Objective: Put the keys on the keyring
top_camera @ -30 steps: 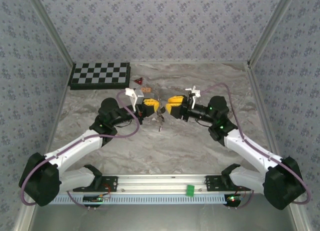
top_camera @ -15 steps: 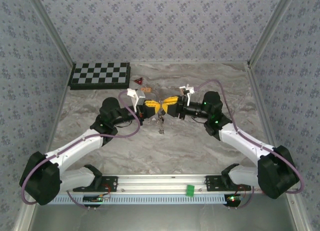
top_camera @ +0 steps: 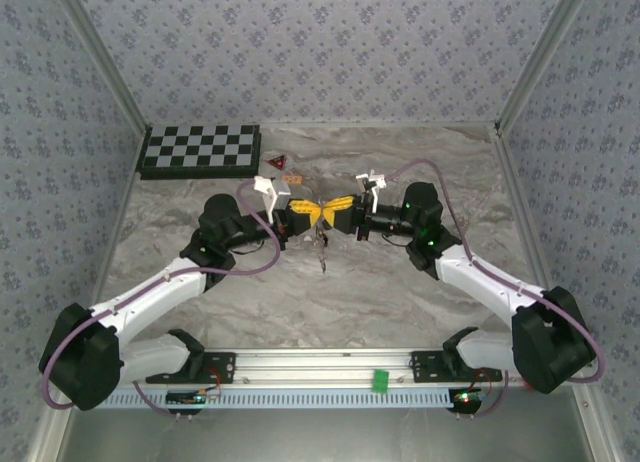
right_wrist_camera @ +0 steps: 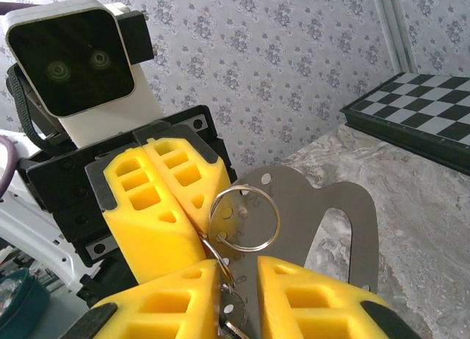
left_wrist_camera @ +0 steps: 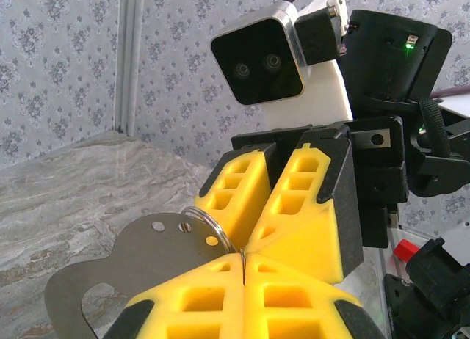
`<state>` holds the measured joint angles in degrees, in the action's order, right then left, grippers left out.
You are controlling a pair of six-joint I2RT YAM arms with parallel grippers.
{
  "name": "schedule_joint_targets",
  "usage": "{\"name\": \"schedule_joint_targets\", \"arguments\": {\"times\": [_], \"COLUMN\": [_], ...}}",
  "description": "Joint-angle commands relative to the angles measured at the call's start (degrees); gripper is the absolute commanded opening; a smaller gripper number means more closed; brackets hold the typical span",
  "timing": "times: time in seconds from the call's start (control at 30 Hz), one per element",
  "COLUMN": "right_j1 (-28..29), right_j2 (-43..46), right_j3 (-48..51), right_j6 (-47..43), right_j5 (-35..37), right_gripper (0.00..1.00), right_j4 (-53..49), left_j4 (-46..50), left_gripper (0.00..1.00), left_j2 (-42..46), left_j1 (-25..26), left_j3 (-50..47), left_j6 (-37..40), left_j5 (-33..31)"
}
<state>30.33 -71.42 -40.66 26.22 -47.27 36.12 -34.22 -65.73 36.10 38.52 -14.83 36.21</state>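
- Where the right wrist camera faces the left gripper point(right_wrist_camera: 202, 225), you see it clamped on the wire keyring point(right_wrist_camera: 277, 218), beside a flat grey metal plate point(right_wrist_camera: 330, 229).
- Right gripper point(right_wrist_camera: 239, 274): yellow ribbed jaws slightly apart, grip not confirmed.
- Top camera: keys point(top_camera: 322, 250) dangle just below both grippers.

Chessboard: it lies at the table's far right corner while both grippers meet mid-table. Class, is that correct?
Not quite. The chessboard lies at the table's far left corner, as the top external view shows; the left gripper and right gripper do meet mid-table.
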Motion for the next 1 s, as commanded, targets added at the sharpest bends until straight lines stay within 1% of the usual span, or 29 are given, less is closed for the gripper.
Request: {"name": "schedule_joint_targets", "arguments": {"times": [0.0,0.07,0.4,0.47,0.53,0.6,0.7,0.77,0.83,0.9,0.97], "right_j1": [-0.6,-0.6,-0.9,-0.9,-0.9,-0.9,-1.2,-1.5,-1.9,-2.1,-2.0], "right_j2": [-1.0,-1.6,-4.5,-4.8,-5.0,-4.8,-4.1,-3.1,-2.1,-0.9,0.4], "right_j3": [-1.1,-0.8,-0.7,-0.9,-0.8,-0.6,-0.6,-0.9,-1.2,-1.5,-2.2], "right_j6": [1.2,2.4,7.4,7.5,7.3,6.9,5.6,3.9,1.8,-1.4,-5.2], "right_j5": [-0.7,-1.6,-5.3,-5.9,-6.4,-6.4,-5.8,-5.2,-4.3,-3.4,-2.1], "right_gripper": [0.17,0.15,0.13,0.1,0.01,0.0,0.0,0.0,0.0,0.0,0.0], "right_j4": [2.3,4.3,11.3,11.3,11.3,10.9,9.1,5.4,2.4,-1.6,-6.9], "left_j4": [-2.3,-2.4,-3.0,-3.1,-3.1,-3.1,-2.2,-0.7,1.2,2.6,4.1], "left_gripper": [0.0,0.0,0.0,0.0,0.0,0.0,0.0,0.01,0.09,0.12,0.17], "left_j2": [0.8,0.8,1.1,1.1,1.2,1.3,1.2,1.0,0.5,0.1,-0.3], "left_j1": [0.2,0.3,0.2,0.2,0.3,0.2,0.1,-0.1,-0.4,-0.7,-1.1], "left_j3": [2.8,2.6,2.3,2.3,2.3,2.2,2.2,2.9,3.8,4.4,5.3], "left_j6": [0.2,0.1,-0.2,-0.2,-0.2,-0.1,-0.1,-0.4,-0.4,-0.6,-1.0], "left_j5": [2.4,2.5,2.3,2.2,1.9,1.7,0.9,1.0,1.3,1.6,1.7]}}
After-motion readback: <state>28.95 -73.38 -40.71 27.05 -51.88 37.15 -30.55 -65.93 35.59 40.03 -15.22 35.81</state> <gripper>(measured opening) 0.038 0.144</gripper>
